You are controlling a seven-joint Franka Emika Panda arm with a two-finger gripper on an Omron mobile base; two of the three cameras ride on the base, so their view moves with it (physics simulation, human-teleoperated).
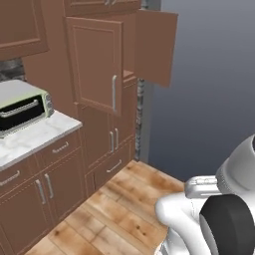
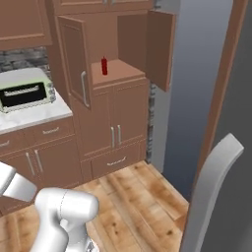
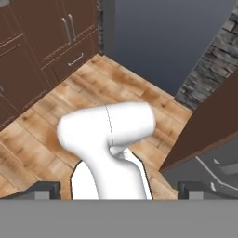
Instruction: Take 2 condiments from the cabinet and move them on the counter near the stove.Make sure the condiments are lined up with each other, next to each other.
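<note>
A slim red squeeze bottle (image 2: 104,65), one of the condiments, stands upright on the open shelf of the brown cabinet (image 2: 119,74). Both of the cabinet's upper doors (image 1: 94,69) are swung open. The white marble counter (image 1: 35,138) runs left of the cabinet, also seen in the right base view (image 2: 34,117). The stove is out of view. My gripper (image 3: 120,189) is open, its dark fingertips (image 3: 45,189) far apart with nothing held. It looks down at the wooden floor, far from the shelf.
A pale green toaster oven (image 1: 23,106) (image 2: 25,91) sits on the counter by the cabinet. Lower doors and drawers (image 2: 115,133) fill the space under the shelf. A brown panel (image 2: 221,88) rises at the right. Wooden floor (image 1: 119,209) lies open in front.
</note>
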